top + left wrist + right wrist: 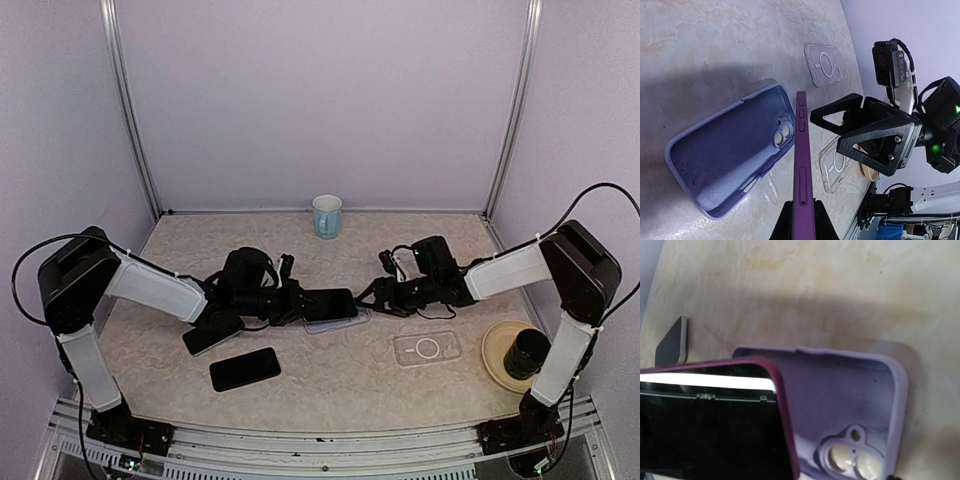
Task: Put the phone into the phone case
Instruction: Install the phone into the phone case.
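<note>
slim plum-rimmed phone (802, 165), clamped edge-on in my left gripper (801, 220), by the matte lilac phone case (725, 160); my right gripper (825, 132) has angular jaws apart.

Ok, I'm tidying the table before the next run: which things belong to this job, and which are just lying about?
Job: purple phone, lavender case.
Lying about: clear case, black phone, second phone, mug, plate, black cylinder.
</note>
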Controlling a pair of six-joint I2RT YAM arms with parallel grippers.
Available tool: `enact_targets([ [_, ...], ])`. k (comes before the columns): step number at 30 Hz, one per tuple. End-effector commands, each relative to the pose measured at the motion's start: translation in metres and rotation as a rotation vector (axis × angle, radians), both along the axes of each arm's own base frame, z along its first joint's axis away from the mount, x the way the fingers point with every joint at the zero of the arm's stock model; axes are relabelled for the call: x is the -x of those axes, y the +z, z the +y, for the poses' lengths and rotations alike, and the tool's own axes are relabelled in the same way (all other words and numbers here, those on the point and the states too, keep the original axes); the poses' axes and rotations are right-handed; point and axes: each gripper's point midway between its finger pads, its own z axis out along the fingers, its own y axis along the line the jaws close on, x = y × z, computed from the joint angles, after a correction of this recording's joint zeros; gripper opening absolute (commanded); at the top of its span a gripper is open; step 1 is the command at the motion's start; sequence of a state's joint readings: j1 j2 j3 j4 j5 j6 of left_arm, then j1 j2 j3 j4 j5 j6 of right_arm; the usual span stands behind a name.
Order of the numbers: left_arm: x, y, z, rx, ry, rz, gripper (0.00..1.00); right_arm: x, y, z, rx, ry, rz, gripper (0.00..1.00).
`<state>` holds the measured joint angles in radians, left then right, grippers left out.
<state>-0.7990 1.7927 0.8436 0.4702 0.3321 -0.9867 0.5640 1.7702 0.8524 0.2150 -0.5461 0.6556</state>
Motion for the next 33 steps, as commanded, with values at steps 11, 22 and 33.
enact_targets([
  [11, -0.021, 0.018, -0.017, 0.109, -0.032, -0.032, 0.0, -0.01, -0.002, 0.009, -0.043, 0.029, -0.002, 0.73],
  [22, -0.022, 0.004, -0.019, 0.094, -0.047, 0.003, 0.0, -0.012, -0.007, 0.009, -0.035, 0.035, 0.003, 0.73],
  [33, -0.026, -0.004, -0.02, 0.085, -0.043, 0.039, 0.0, -0.012, -0.011, 0.009, -0.032, 0.037, 0.01, 0.74],
])
